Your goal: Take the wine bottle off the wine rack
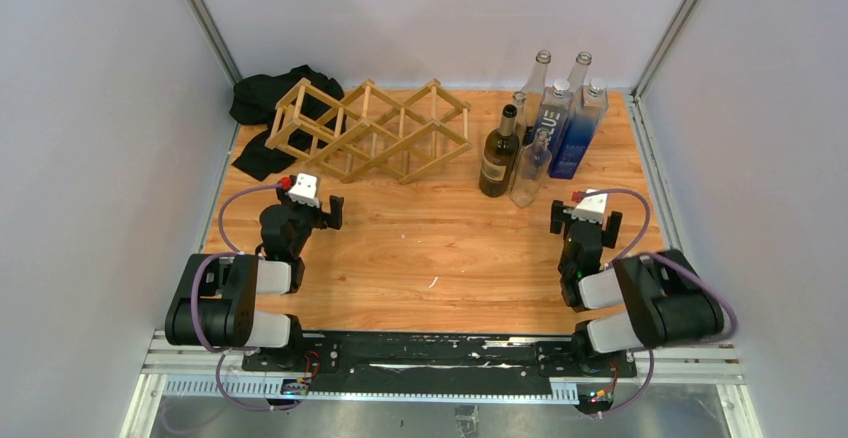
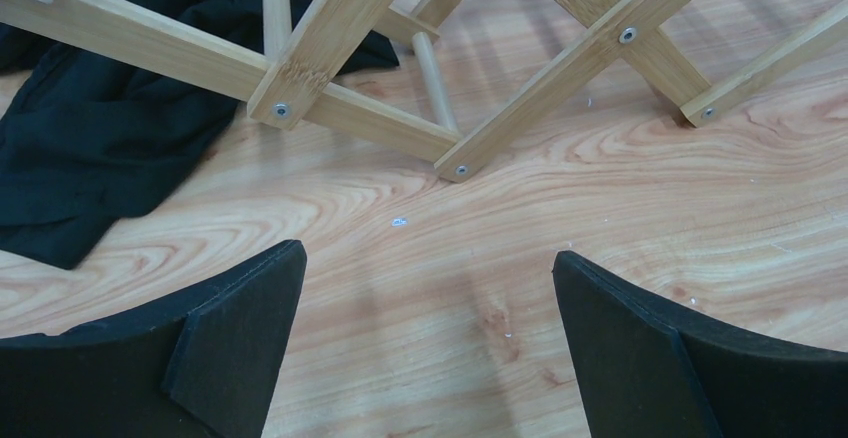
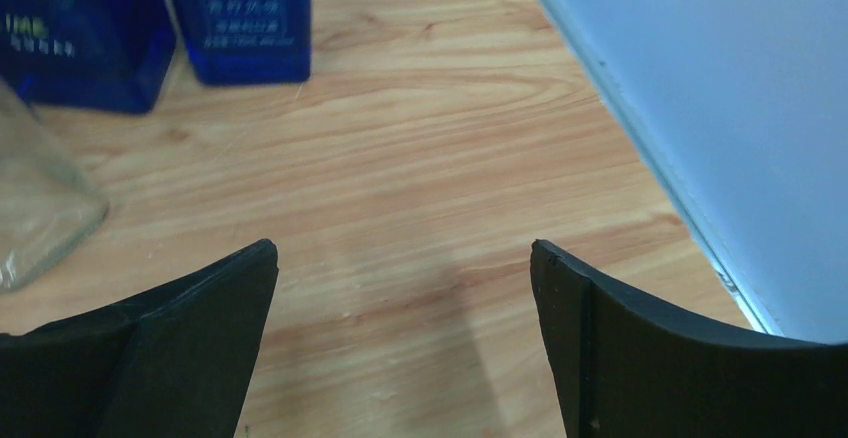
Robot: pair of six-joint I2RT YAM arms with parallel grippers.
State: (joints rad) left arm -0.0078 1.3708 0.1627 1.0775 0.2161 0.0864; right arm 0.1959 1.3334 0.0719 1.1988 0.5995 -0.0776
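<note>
Left gripper (image 2: 428, 258) and right gripper (image 3: 403, 248), both empty with fingers spread wide, hover low over the table (image 1: 440, 248), pitched forward and down. Wine rack (image 1: 370, 130), at 11 o'clock, holds no bottle. The dark wine bottle (image 1: 499, 153) stands upright just beside it at 1 o'clock. It is rigid, smooth, breakable glass, probably heavy, so grip the cylindrical body, not the neck.

The surface (image 1: 440, 248) is light brown wood with wavy lines in it. Three plain pale walls stand around it: the left wall (image 1: 90, 138), the far wall (image 1: 440, 8) and the right wall (image 1: 770, 108). Thin grey metal strips (image 1: 205, 18) run up the two far corners. At the near edge lies a silver metal rail (image 1: 690, 366). The light is soft and even.
</note>
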